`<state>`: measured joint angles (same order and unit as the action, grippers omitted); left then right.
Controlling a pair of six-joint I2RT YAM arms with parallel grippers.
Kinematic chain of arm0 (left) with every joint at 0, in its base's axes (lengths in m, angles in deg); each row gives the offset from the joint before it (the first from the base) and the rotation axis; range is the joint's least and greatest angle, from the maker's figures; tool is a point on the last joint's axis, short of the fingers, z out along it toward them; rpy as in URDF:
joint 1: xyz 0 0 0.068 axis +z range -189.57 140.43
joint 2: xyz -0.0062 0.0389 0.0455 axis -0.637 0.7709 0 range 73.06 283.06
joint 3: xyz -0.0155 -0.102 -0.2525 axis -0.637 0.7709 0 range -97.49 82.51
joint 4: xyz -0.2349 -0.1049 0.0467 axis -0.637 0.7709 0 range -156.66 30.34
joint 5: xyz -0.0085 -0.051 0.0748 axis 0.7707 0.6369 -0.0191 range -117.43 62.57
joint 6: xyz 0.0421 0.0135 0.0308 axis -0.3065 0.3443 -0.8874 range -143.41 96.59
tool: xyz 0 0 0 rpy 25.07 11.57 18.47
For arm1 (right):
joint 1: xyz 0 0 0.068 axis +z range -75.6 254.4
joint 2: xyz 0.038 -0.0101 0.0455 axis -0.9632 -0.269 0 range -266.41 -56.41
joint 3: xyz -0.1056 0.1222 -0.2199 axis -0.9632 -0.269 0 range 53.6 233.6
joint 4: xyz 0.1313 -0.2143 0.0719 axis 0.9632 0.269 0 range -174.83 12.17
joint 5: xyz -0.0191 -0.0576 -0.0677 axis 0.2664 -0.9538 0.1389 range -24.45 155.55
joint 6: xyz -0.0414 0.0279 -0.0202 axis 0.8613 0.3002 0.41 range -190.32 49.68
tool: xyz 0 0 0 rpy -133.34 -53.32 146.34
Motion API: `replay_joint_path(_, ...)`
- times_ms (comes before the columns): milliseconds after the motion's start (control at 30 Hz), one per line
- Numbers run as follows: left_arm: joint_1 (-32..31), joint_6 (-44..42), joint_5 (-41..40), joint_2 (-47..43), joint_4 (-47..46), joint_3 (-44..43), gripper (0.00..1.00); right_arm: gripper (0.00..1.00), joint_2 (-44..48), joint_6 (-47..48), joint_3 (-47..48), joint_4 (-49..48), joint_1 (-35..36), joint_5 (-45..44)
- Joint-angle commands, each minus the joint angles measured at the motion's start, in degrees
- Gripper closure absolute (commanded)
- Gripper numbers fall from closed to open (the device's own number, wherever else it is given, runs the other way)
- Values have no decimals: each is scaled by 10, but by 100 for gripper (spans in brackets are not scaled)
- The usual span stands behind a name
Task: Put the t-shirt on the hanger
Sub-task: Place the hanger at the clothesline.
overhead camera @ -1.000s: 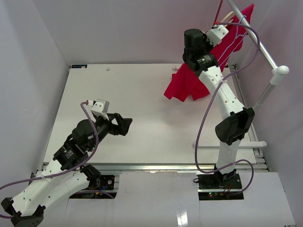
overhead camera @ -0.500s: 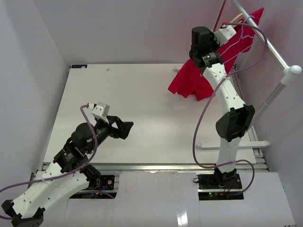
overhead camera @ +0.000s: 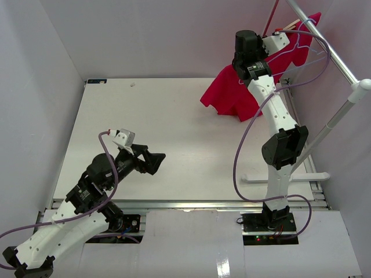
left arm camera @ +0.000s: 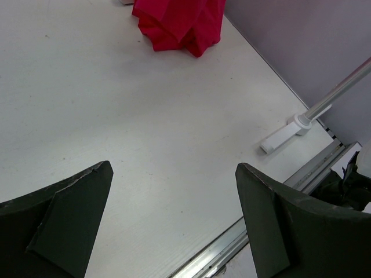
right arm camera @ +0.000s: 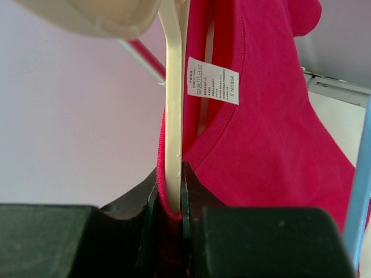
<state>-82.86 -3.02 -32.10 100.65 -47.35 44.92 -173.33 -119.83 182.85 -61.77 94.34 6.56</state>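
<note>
The red t-shirt [overhead camera: 231, 95] hangs from high at the back right, its lower folds reaching down to the table's far edge [left arm camera: 179, 23]. In the right wrist view my right gripper [right arm camera: 173, 197] is shut on the tan wooden hanger [right arm camera: 173, 87], with the t-shirt's [right arm camera: 272, 133] red collar rib pinched beside it. The white neck tag [right arm camera: 213, 80] shows just above. From above, my right gripper [overhead camera: 285, 41] sits up by the rail, and a bit of the hanger [overhead camera: 290, 25] shows there. My left gripper [overhead camera: 152, 159] hovers open over the near-left table [left arm camera: 174, 167], holding nothing.
A metal rack rail [overhead camera: 316, 40] crosses the top right on a slanted pole [overhead camera: 336, 119], whose white foot [left arm camera: 284, 136] rests on the table's right side. A thin light-blue wire hanger [right arm camera: 359, 197] hangs beside the t-shirt. Grey walls enclose the table.
My right arm has moved the t-shirt and hanger slightly back, the cloth's lower folds hanging much as before. My left arm has drifted slightly nearer, still open.
</note>
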Motion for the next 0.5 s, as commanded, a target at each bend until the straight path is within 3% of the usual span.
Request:
replay_joint_path(0,0,-10,30,1,-19,14,2,92,4,-25,25,-83,-15,24)
replay_joint_path(233,0,-31,80,-19,-23,9,2,92,36,72,-77,-148,-4,155)
replay_joint_path(467,0,-46,21,-25,-24,-3,2,92,76,155,-136,-144,30,241)
